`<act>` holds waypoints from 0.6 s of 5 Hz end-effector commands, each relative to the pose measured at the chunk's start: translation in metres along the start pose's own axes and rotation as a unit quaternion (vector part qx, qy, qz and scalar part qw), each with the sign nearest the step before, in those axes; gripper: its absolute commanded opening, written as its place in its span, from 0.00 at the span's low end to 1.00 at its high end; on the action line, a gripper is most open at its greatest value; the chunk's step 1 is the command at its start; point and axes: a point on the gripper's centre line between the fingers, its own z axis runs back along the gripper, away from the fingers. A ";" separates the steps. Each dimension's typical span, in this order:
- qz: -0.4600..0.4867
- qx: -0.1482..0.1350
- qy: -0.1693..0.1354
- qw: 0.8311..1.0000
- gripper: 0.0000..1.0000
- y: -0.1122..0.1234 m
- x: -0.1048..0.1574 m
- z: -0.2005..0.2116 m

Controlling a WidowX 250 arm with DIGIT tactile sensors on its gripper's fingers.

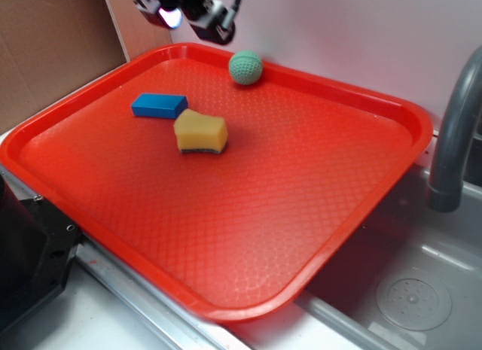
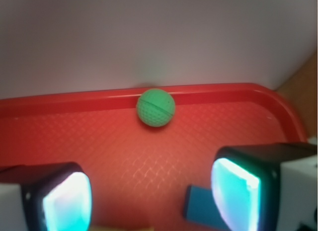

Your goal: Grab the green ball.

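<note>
The green ball (image 1: 245, 67) is a small dimpled sphere resting on the red tray (image 1: 316, 184) against its far rim. In the wrist view the ball (image 2: 155, 108) lies ahead of the jaws, near the middle, against the tray's rim. My gripper (image 1: 188, 15) hovers above the tray's far left corner, up and left of the ball. In the wrist view the gripper (image 2: 149, 196) is open and empty, its two glowing pads (image 2: 67, 201) wide apart.
A blue block (image 1: 159, 105) and a yellow sponge (image 1: 200, 132) lie on the tray left of centre. The block shows by the right pad in the wrist view (image 2: 198, 208). A grey faucet (image 1: 456, 132) and sink (image 1: 414, 290) are at the right. A cardboard wall (image 1: 53, 49) stands left.
</note>
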 end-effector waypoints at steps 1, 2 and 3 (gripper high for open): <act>-0.022 -0.002 -0.002 1.000 1.00 0.000 0.050 -0.046; -0.021 0.021 0.024 0.999 1.00 -0.001 0.052 -0.067; -0.023 0.041 0.045 0.998 1.00 0.001 0.052 -0.080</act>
